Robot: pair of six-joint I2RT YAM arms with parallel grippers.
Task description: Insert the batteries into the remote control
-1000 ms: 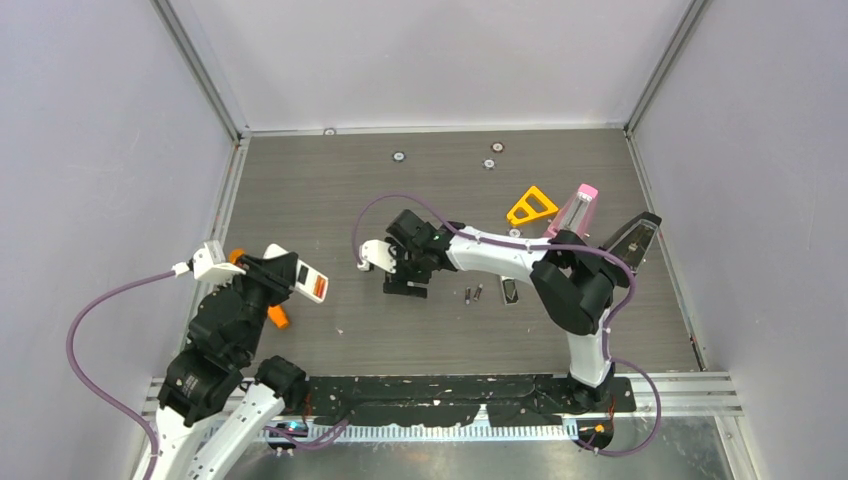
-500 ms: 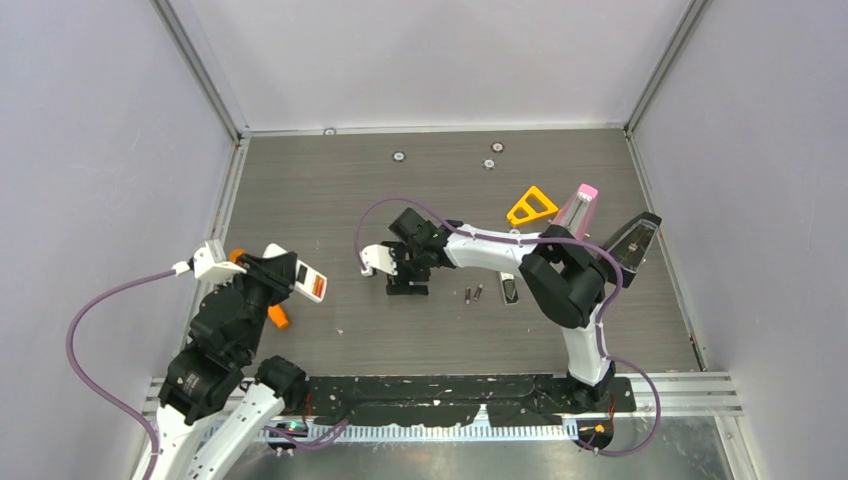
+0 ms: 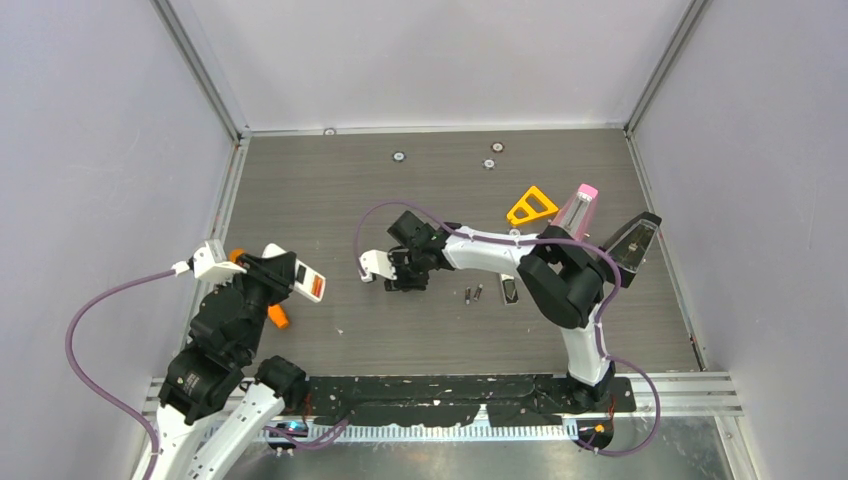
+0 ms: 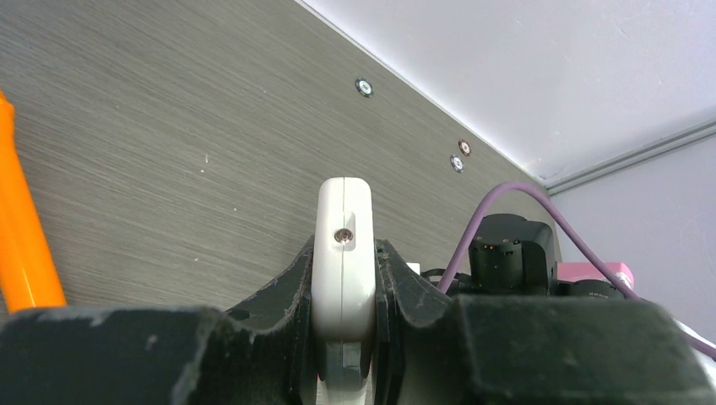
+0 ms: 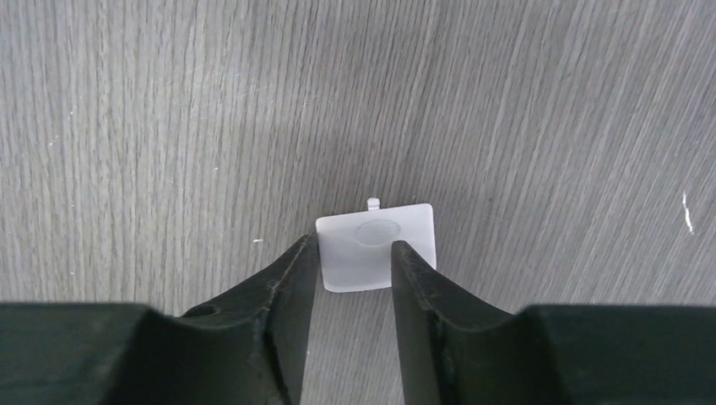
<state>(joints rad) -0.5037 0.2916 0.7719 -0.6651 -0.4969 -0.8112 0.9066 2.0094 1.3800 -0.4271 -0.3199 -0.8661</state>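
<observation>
My left gripper [image 3: 283,272] is shut on the white remote [image 3: 306,281] and holds it flat above the table's left side. Two orange-red strips [image 3: 318,288] show at the remote's end. In the left wrist view the remote [image 4: 344,245] is clamped between both fingers. Two dark batteries [image 3: 472,294] lie on the table right of centre. My right gripper [image 3: 400,282] points down at mid-table, jaws a little apart. In the right wrist view its tips [image 5: 355,257] sit over a small white battery cover [image 5: 377,236] lying flat on the table.
An orange cone-ended stick [image 3: 277,317] lies under the left arm and shows in the left wrist view [image 4: 21,245]. A small black object [image 3: 509,291], a yellow triangle [image 3: 531,206], a pink-capped item [image 3: 577,208] and a black device [image 3: 633,240] lie at the right.
The right wrist has shifted slightly toward the near-left and its fingers have drawn in under it. The left arm and remote have not moved.
</observation>
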